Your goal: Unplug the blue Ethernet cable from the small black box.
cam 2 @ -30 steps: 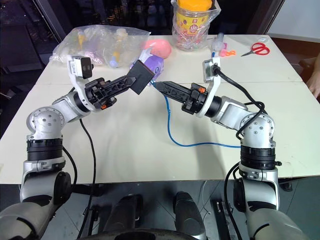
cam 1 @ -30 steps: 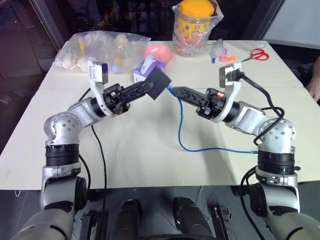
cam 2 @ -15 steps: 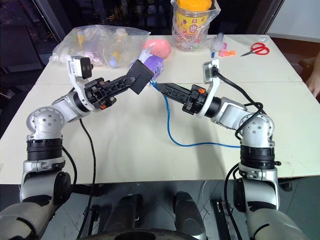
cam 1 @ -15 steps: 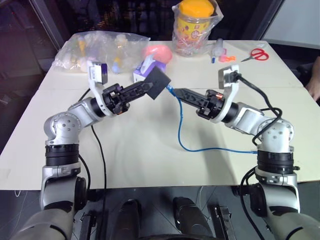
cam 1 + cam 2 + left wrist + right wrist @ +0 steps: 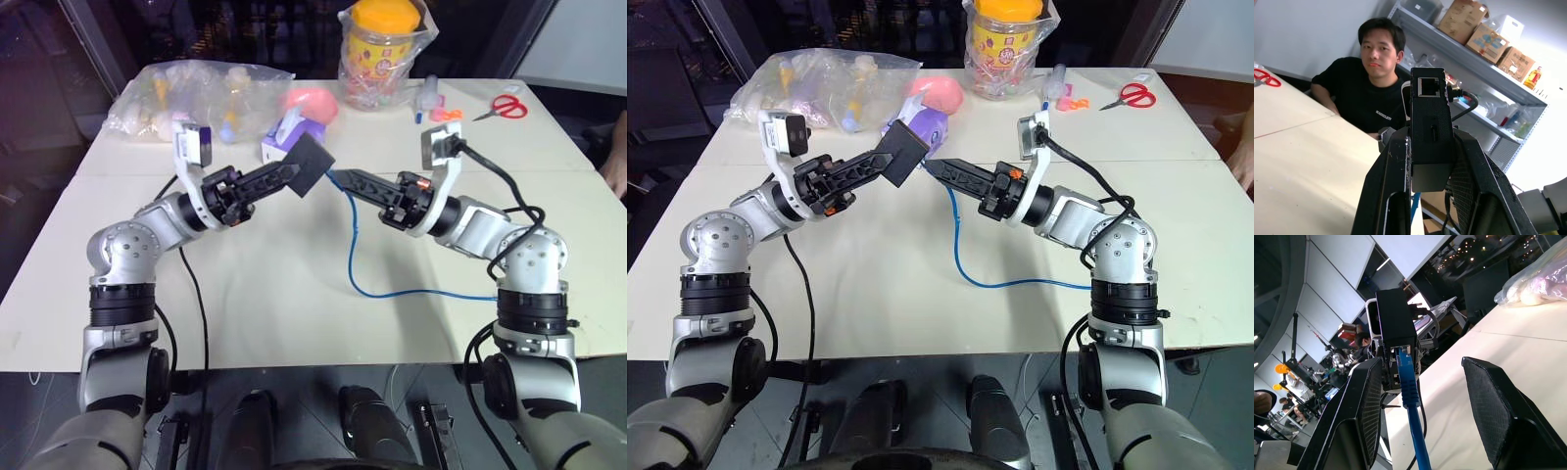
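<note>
My left gripper [image 5: 292, 173] is shut on the small black box [image 5: 309, 164], holding it in the air over the table's middle. The blue Ethernet cable [image 5: 354, 257] is plugged into the box's lower end; in the right wrist view its plug [image 5: 1403, 360] sits in the box [image 5: 1396, 323]. From there the cable hangs down and trails right across the table. My right gripper [image 5: 343, 179] is open, its fingers on either side of the cable just behind the plug, not pressing it. The left wrist view shows an empty port on the box's [image 5: 1431, 127] other end.
Behind the box stands a purple-white tissue box [image 5: 284, 137]. At the back of the white table [image 5: 294, 313] are a clear bag of items [image 5: 196, 93], a yellow-lidded jar [image 5: 382, 44] and red scissors [image 5: 505, 106]. A person [image 5: 1369, 83] sits beside the table.
My right arm has edged slightly left toward the box. The left gripper and the box have kept still.
</note>
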Controlling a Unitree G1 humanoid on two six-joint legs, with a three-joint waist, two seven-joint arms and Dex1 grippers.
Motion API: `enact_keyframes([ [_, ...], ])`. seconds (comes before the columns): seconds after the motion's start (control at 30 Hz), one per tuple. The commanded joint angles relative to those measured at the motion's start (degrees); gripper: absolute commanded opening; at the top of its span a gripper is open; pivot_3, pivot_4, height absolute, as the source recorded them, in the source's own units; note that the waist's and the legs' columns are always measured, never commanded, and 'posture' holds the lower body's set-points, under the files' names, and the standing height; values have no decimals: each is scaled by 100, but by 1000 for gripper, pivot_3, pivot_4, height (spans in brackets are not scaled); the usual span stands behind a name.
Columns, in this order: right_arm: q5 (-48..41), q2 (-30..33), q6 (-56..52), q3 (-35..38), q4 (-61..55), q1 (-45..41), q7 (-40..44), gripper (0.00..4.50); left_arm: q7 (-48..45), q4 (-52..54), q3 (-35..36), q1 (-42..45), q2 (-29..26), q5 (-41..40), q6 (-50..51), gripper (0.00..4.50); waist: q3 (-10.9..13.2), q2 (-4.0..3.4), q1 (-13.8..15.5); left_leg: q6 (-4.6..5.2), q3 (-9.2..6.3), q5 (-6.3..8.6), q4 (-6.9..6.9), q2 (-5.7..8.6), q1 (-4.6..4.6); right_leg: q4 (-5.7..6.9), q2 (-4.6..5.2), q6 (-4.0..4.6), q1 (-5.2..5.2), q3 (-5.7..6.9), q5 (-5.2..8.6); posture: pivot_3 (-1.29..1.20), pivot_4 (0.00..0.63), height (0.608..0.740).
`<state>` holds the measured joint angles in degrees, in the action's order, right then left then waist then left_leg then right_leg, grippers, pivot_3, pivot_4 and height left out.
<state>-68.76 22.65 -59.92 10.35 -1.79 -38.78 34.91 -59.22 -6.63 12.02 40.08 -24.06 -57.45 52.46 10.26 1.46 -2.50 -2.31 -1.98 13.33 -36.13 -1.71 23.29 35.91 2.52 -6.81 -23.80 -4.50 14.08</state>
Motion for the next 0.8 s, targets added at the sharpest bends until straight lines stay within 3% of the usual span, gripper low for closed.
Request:
enact_keyframes([
  [0.03,2,-48,1,17,-60,-89,73,1921,-67,82,1,32,4,30,-110,770,0,0,0,0,0,0,0,0,0,0,0,0,0,0,0,0,150,740],
  [0.17,172,-53,18,-82,-40,-86,59,43,-57,27,19,64,19,95,-152,770,0,0,0,0,0,0,0,0,0,0,0,0,0,0,0,0,150,740],
  [0.43,348,24,-8,-80,-64,-37,87,43,-67,-28,54,89,-42,210,-210,770,0,0,1,0,0,0,0,0,2,-2,0,0,-1,0,0,0,150,740],
  [0.67,234,631,-215,341,-222,560,167,43,-221,-645,313,519,-576,539,-536,770,0,0,15,0,-1,0,0,1,6,-8,1,1,-1,2,0,0,150,740],
  [0.8,273,732,-94,472,-207,693,-35,43,-282,-768,249,630,-590,611,-605,770,1,-1,-13,0,3,0,2,0,6,-15,2,0,-2,-1,0,0,150,740],
])
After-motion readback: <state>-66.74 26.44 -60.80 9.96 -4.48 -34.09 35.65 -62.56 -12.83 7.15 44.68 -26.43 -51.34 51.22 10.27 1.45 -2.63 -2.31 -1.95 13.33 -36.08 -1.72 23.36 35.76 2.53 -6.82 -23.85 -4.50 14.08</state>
